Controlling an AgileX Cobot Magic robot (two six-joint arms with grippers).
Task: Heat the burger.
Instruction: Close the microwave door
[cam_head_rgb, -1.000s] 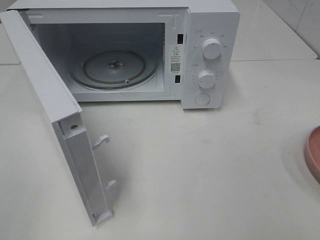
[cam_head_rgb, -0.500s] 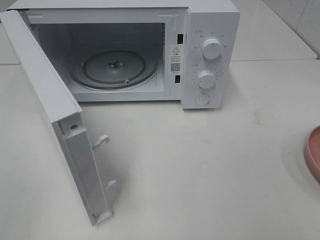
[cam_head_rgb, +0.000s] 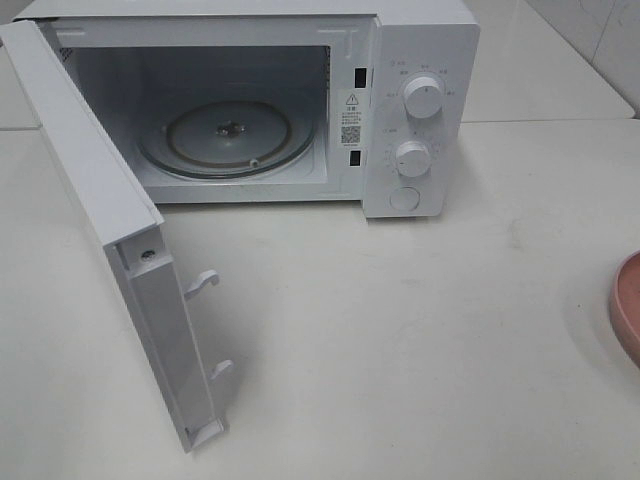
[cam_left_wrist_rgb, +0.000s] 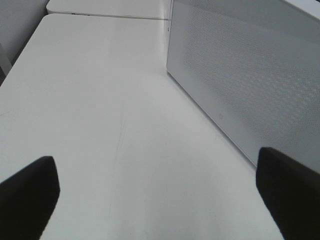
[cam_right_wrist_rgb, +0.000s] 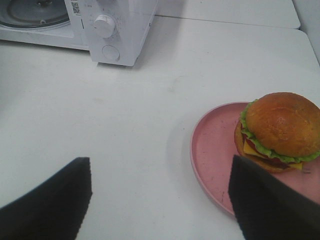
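The microwave (cam_head_rgb: 250, 100) stands open at 12 o'clock, only its glass turntable (cam_head_rgb: 228, 137) inside. The burger (cam_right_wrist_rgb: 277, 131) sits on the pink plate (cam_right_wrist_rgb: 212, 150) at 3 o'clock on the counter (cam_head_rgb: 400, 340). Both end effectors, left (cam_left_wrist_rgb: 155, 200) and right (cam_right_wrist_rgb: 160, 200), are spread apart, holding nothing.

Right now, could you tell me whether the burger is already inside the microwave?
No, the burger sits on the pink plate on the table, while the microwave's glass turntable is bare.
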